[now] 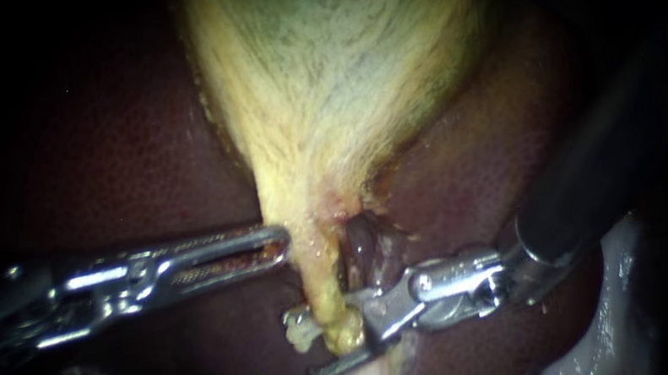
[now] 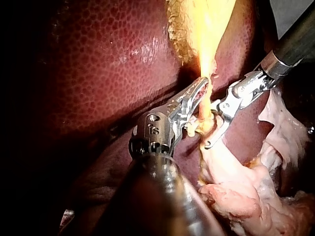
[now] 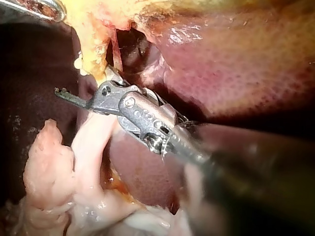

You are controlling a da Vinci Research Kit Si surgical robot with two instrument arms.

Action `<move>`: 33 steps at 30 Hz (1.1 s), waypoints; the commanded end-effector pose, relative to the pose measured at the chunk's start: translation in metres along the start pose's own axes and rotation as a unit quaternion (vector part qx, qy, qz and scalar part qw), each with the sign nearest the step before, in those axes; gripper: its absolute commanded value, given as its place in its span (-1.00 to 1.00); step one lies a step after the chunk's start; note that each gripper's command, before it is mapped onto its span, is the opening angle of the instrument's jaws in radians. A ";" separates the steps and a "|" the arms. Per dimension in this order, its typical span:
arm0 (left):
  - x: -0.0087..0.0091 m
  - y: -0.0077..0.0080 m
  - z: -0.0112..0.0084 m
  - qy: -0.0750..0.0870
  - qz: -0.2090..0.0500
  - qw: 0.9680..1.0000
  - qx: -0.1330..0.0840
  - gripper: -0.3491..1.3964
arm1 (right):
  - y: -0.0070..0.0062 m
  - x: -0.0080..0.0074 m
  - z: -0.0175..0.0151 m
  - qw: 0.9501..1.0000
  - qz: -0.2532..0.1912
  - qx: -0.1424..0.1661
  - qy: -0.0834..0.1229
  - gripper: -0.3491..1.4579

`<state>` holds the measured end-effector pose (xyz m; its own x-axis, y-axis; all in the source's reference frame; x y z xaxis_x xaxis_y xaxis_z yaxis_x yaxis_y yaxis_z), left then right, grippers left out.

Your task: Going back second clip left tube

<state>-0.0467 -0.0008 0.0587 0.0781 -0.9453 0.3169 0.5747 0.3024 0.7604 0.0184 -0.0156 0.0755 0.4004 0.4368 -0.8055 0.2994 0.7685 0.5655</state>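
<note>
The yellow gallbladder point(image 1: 336, 68) narrows to a neck and runs down into a thin yellow tube point(image 1: 328, 294) over the dark red liver point(image 1: 117, 154). My left instrument point(image 1: 283, 243) comes in level, its jaws shut on the neck's edge; the left wrist view shows the same hold point(image 2: 202, 88). Lower down, my right instrument point(image 1: 319, 347) has its jaws open, one on each side of the tube, as the right wrist view point(image 3: 83, 83) also shows. A small pale lump point(image 1: 300, 328) sticks out of the tube there; I cannot tell whether it is a clip.
Pale loose fatty tissue point(image 1: 612, 306) lies below and right of the right instrument's shaft, and in folds point(image 3: 59, 172) under its jaws. A dark reddish hollow point(image 1: 362, 239) opens beside the neck. The liver surrounds the site on all sides.
</note>
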 end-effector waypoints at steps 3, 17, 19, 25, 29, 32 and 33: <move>0.0000 0.0000 0.0000 0.000 0.000 1.000 -0.001 -1.00 | 0.0000 0.0001 -0.0001 0.999 -0.037 0.003 -0.003 0.05; 0.0000 0.0000 0.0000 0.000 0.000 1.000 -0.001 -1.00 | 0.0016 -0.0007 -0.0005 0.988 -0.153 0.003 -0.025 0.05; 0.0000 0.0000 0.0000 0.000 0.000 1.000 -0.001 -1.00 | 0.0017 -0.0008 -0.0006 0.987 -0.156 0.003 -0.025 0.05; 0.0000 0.0000 0.0000 0.000 0.000 1.000 -0.001 -1.00 | 0.0016 -0.0008 -0.0011 0.984 -0.174 0.005 -0.026 0.05; 0.0000 0.0000 -0.0001 0.000 0.000 1.000 0.000 -1.00 | 0.0016 -0.0007 -0.0015 0.985 -0.173 0.007 -0.026 0.05; 0.0000 0.0001 0.0000 0.000 0.000 1.000 0.000 -1.00 | 0.0017 -0.0005 -0.0015 0.985 -0.173 0.007 -0.027 0.05; 0.0000 0.0001 0.0000 0.000 0.000 1.000 0.000 -1.00 | 0.0017 -0.0004 -0.0015 0.985 -0.172 0.007 -0.027 0.05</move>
<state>-0.0467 -0.0008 0.0588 0.0781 -0.9454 0.3163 0.5762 0.3018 0.7596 0.0175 -0.0137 0.0766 0.3139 0.1227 -0.9415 0.4376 0.8613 0.2581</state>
